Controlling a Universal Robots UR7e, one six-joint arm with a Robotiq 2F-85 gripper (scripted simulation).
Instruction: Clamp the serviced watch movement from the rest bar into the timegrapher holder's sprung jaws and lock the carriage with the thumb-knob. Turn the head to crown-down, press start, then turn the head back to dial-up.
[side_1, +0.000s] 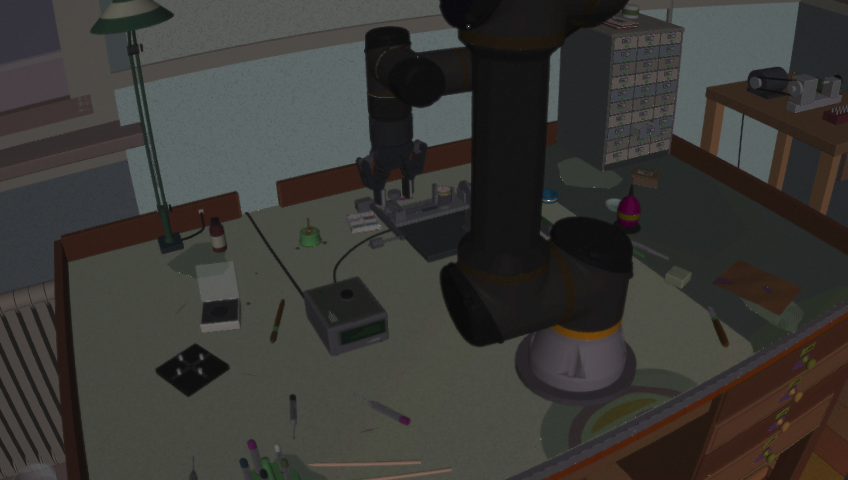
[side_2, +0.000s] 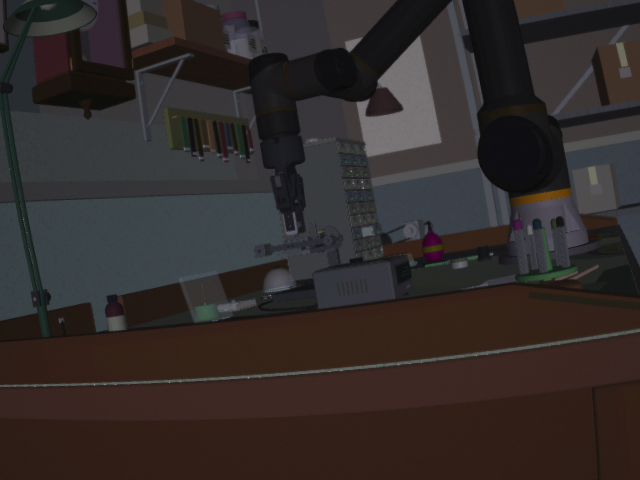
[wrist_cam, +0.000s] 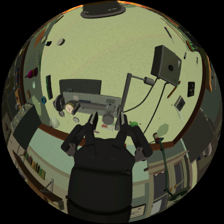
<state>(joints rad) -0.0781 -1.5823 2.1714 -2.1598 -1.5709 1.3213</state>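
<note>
The watch movement (wrist_cam: 69, 107) sits clamped at the right end of the timegrapher holder (side_1: 425, 205), its pale dial facing up. The holder's grey carriage (wrist_cam: 92, 102) runs along the rail toward the thumb-knob (wrist_cam: 108, 117). My gripper (side_1: 392, 191) (wrist_cam: 106, 122) stands open just above the thumb-knob at the holder's left end and holds nothing. The timegrapher box (side_1: 347, 318) with its round start button (side_1: 346, 294) sits in front of the holder, joined to it by a cable.
A parts drawer cabinet (side_1: 640, 95) stands at the back right. A green pot (side_1: 309, 237), a small bottle (side_1: 218, 234) and a lamp post (side_1: 149, 137) stand to the left. A pink-and-yellow oiler (side_1: 628, 210) stands to the right.
</note>
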